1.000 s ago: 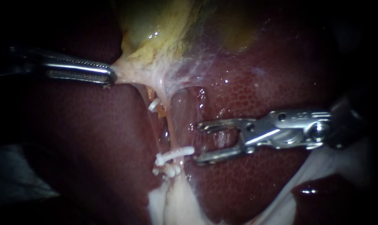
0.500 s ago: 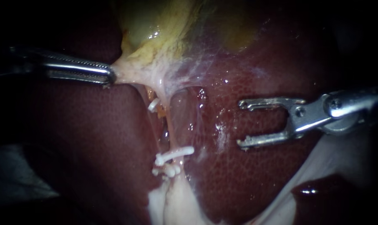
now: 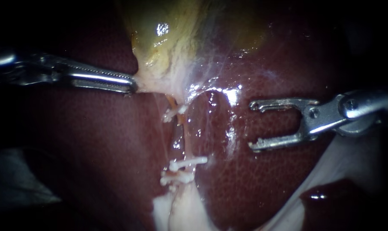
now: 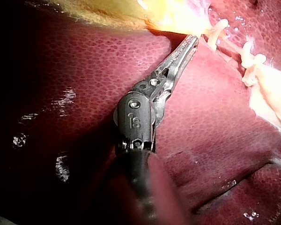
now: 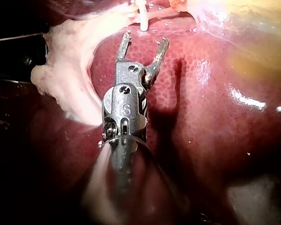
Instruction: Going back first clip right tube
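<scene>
My left instrument [image 3: 133, 87] comes in from the left, its jaws shut on the pale lower edge of the yellowish gallbladder [image 3: 159, 47]. From that edge a thin tube [image 3: 182, 132] runs down over the liver. It carries a white clip [image 3: 173, 113] near the top and two more white clips [image 3: 187, 164] lower down. My right instrument [image 3: 251, 126] holds its jaws open and empty, well to the right of the tube. The right wrist view shows those open jaws [image 5: 145, 40] short of a white clip [image 5: 141, 16]. The left wrist view shows shut jaws [image 4: 191, 43] on yellow tissue.
Dark red liver [image 3: 95, 141] surrounds the tube on both sides. Pale fatty tissue [image 3: 177, 209] lies below the lower clips, and a whitish band [image 3: 331, 171] runs under my right instrument's shaft. A wet glint [image 3: 228, 92] sits on thin membrane beside the tube.
My right instrument has drawn back rightward from the lower clip, jaws still open. My left instrument has moved right and slightly down with the gallbladder edge, and the tube and clips shifted with it.
</scene>
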`<state>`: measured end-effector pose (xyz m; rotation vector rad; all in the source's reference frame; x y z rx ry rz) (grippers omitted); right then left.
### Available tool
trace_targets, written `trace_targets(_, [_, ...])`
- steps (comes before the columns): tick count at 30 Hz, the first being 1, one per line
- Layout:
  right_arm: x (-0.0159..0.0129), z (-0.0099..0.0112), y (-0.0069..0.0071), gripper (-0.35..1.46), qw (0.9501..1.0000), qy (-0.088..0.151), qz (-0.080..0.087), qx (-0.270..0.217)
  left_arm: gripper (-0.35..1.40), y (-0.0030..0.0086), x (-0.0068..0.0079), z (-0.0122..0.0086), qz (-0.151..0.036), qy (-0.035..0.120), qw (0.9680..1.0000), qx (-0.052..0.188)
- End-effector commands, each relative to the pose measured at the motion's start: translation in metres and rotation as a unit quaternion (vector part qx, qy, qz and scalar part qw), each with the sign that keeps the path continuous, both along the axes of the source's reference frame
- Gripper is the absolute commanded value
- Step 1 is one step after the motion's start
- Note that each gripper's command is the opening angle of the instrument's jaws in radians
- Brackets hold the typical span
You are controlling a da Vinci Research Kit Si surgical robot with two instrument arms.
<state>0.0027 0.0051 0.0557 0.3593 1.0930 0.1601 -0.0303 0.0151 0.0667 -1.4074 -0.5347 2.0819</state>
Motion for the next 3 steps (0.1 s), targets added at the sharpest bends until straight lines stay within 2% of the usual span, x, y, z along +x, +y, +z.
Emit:
trace_targets(1, [0.0,0.0,0.0,0.5,1.0,0.0,0.0,0.0,-0.35,-0.0001,0.0,-0.0002,0.0,0.0,1.0,0.001])
trace_targets(3, [0.0001,0.0,-0.0001,0.5,1.0,0.0,0.0,0.0,-0.35,-0.0001,0.0001,-0.0004,0.0,0.0,1.0,0.001])
